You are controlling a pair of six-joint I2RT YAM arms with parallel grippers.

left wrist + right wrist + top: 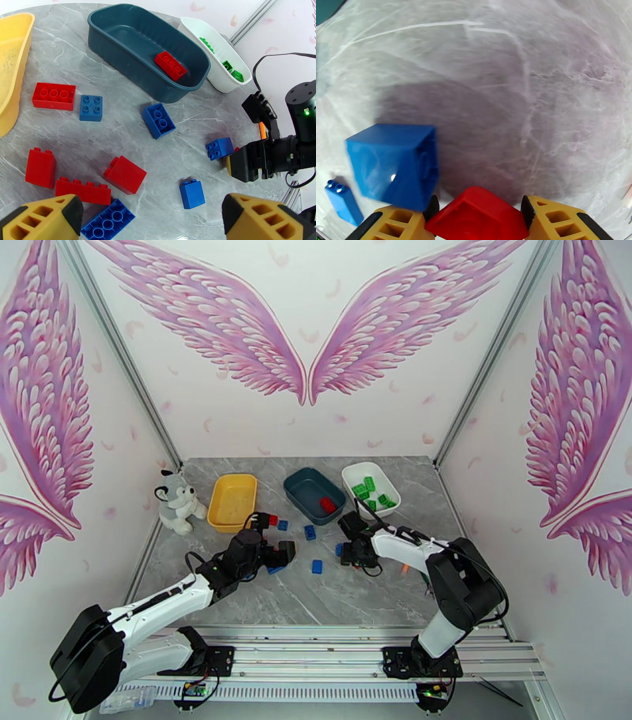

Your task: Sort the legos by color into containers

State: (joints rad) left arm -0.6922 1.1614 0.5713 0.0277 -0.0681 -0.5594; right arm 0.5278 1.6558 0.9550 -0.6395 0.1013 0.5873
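Across the upper middle of the top view, three containers stand in a row on the grey marble tabletop (355, 595): the yellow tray (232, 502) to the left, the teal tray (314, 494) in the centre, the white tray (370, 487) to the right. A plush husky (177, 502) sits just left of the yellow tray. One boxed red brick (170, 65) lies inside the teal tray, and green bricks (367, 491) lie in the white tray. The left pincer (152, 215) stands wide, with its yellow fingers (43, 219) in the bottom corners of the left wrist view and nothing held between them. Above it, loose legos lie scattered on the tabletop: a long blue brick (107, 222), a long red brick (83, 191), a red block (125, 174), a tall red brick (40, 167) and a flat red brick (53, 96), with several blue ones nearer the centre. The right pincer (478, 205) is down at the tabletop in the centre of the top view and closed around a gripped red brick (478, 217), its pads (432, 207) against the brick's sides. A tilted blue brick (395, 165) stands just left of that grip.
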